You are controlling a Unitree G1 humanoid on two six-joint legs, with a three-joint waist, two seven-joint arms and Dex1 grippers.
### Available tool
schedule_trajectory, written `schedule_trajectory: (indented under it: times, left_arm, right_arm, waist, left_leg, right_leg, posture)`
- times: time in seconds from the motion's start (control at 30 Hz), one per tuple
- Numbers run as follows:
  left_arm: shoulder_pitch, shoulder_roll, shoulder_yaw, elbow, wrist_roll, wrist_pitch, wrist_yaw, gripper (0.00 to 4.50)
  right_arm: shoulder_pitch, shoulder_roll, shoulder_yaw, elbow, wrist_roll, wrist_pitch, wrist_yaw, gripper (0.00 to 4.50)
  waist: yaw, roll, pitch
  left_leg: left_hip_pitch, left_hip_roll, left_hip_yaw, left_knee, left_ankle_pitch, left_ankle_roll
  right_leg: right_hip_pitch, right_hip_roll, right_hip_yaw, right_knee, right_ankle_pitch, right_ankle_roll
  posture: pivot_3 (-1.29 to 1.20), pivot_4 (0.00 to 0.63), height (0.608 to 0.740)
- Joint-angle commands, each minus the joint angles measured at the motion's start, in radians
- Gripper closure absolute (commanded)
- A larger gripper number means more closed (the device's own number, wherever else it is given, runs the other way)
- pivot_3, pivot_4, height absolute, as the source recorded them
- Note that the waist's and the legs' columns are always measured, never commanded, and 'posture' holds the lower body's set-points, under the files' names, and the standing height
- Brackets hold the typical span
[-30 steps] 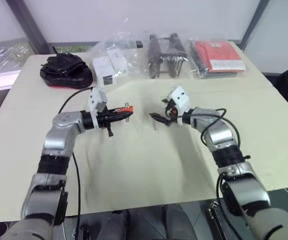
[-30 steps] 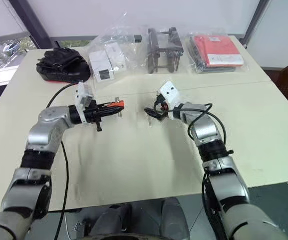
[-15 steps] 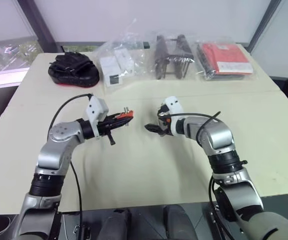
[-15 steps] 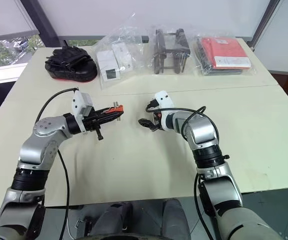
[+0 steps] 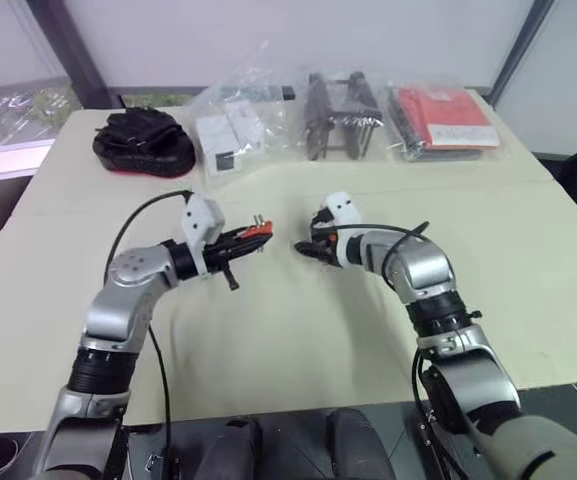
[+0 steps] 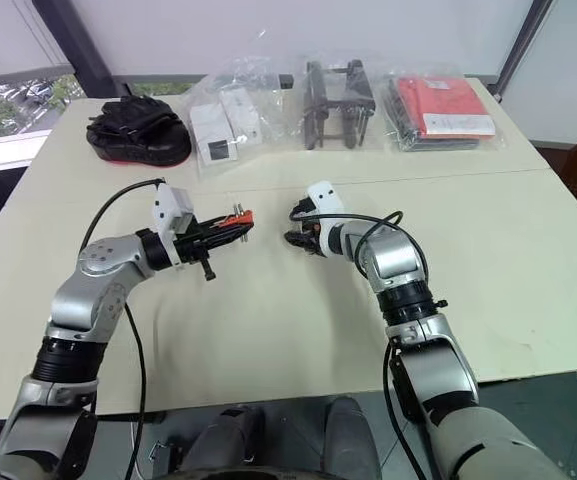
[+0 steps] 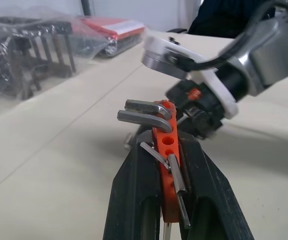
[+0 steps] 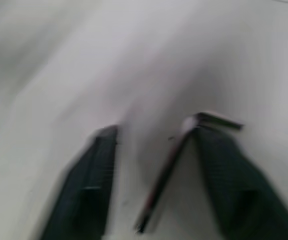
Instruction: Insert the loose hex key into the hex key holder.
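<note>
The hex key holder [image 7: 166, 165], a small orange block with short silvery keys sticking out of one side, is clamped between my left gripper's [image 5: 238, 240] fingers and held level above the table. Just to its right, my right gripper [image 5: 305, 250] points down at the tabletop. In the right wrist view its fingers [image 8: 91, 180] stand apart. The loose hex key [image 8: 163, 180], a thin L-shaped rod, lies between them and leans against one finger, with its short leg at that fingertip. A small gap separates the two grippers.
Along the far edge of the cream table [image 5: 298, 340] lie a black pouch [image 5: 138, 140], a clear bag with white boxes [image 5: 230, 130], black clamps in plastic [image 5: 338, 112] and a red packet in plastic [image 5: 448, 115]. A cable loops off my left wrist.
My right gripper has sunk toward the table and shifted a little left, and its fingers have narrowed around the loose hex key. The left gripper keeps the holder almost in place.
</note>
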Motion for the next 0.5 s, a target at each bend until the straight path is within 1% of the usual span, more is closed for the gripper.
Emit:
schedule_trajectory:
  times: [0.03, 0.07, 0.2, 0.3, 0.4, 0.5]
  left_arm:
    - [0.0, -0.004, 0.006, -0.02, -0.005, -0.033, 0.012, 4.5]
    - [0.005, -0.007, 0.005, -0.021, -0.005, -0.036, 0.018, 4.5]
    - [0.021, -0.007, 0.005, -0.022, -0.006, -0.046, 0.024, 4.5]
    - [0.021, 0.006, 0.007, -0.013, -0.008, -0.043, 0.014, 4.5]
    - [-0.002, 0.031, 0.008, 0.022, -0.013, -0.036, -0.023, 4.5]
    - [-0.038, 0.045, 0.008, 0.065, -0.026, -0.028, -0.06, 4.5]
  right_arm:
    - [-0.006, 0.016, 0.034, 0.103, -0.029, -0.024, 0.001, 4.05]
    - [-0.008, 0.015, 0.04, 0.11, -0.034, -0.03, 0.008, 4.45]
    - [-0.01, 0.013, 0.048, 0.112, -0.05, -0.055, 0.012, 4.45]
    - [-0.034, -0.002, 0.018, 0.095, -0.054, -0.103, 0.003, 4.45]
    - [-0.078, 0.006, -0.078, 0.055, -0.004, -0.23, -0.014, 4.45]
    - [-0.099, 0.002, -0.125, 0.021, 0.01, -0.385, -0.015, 4.45]
  waist:
    - [-0.001, 0.0, -0.001]
    - [-0.001, 0.0, -0.002]
    - [-0.001, 0.001, -0.004]
    - [0.0, 0.001, -0.004]
    - [0.001, 0.001, -0.003]
    - [0.003, 0.001, -0.003]
  left_leg:
    - [0.0, 0.0, 0.0, 0.0, 0.0, 0.0]
    - [0.0, 0.0, 0.0, 0.0, 0.0, 0.0]
    - [0.0, 0.0, 0.0, 0.0, 0.0, 0.0]
    - [0.0, 0.0, 0.0, 0.0, 0.0, 0.0]
    - [0.0, 0.0, 0.0, 0.0, 0.0, 0.0]
    - [-0.003, 0.0, 0.0, 0.0, 0.0, 0.0]
  right_leg:
    - [0.0, 0.0, 0.0, 0.0, 0.0, 0.0]
    - [0.0, 0.0, 0.0, 0.0, 0.0, 0.0]
    - [0.0, 0.0, 0.0, 0.0, 0.0, 0.0]
    - [0.0, 0.0, 0.0, 0.0, 0.0, 0.0]
    - [0.0, 0.0, 0.0, 0.0, 0.0, 0.0]
    - [-0.003, 0.0, 0.0, 0.0, 0.0, 0.0]
  posture:
    - [0.0, 0.15, 0.74]
    - [0.0, 0.15, 0.74]
    - [0.0, 0.15, 0.74]
    - [0.0, 0.15, 0.74]
    - [0.0, 0.15, 0.74]
    - [0.0, 0.15, 0.74]
